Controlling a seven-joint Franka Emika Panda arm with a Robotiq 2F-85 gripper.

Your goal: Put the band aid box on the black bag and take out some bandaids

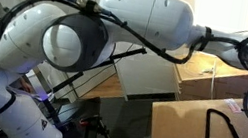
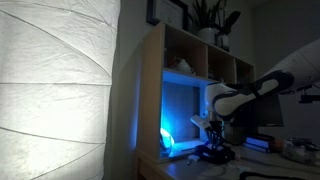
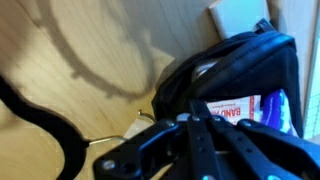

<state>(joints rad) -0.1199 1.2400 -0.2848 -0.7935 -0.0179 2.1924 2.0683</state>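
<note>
In the wrist view the band aid box [image 3: 238, 108] sits in the opening of the black bag [image 3: 235, 62], showing white card, red lettering and a red band. My gripper [image 3: 193, 108] fills the bottom of that view. Its fingers meet in the middle, with their tips at the box's left edge, and nothing shows between them. In an exterior view the gripper [image 2: 212, 133] points down over a dark shape [image 2: 215, 154] on the table, probably the bag. The other exterior view is mostly blocked by the arm [image 1: 143, 16], and neither the box nor the bag shows there.
A wooden tabletop [image 3: 60, 60] spreads to the left of the bag, with a black clothes hanger curving over it. A pale flat box [image 3: 240, 14] lies beyond the bag. A wooden shelf unit with a blue light [image 2: 185, 100] stands behind the gripper, next to a large paper lamp [image 2: 55, 80].
</note>
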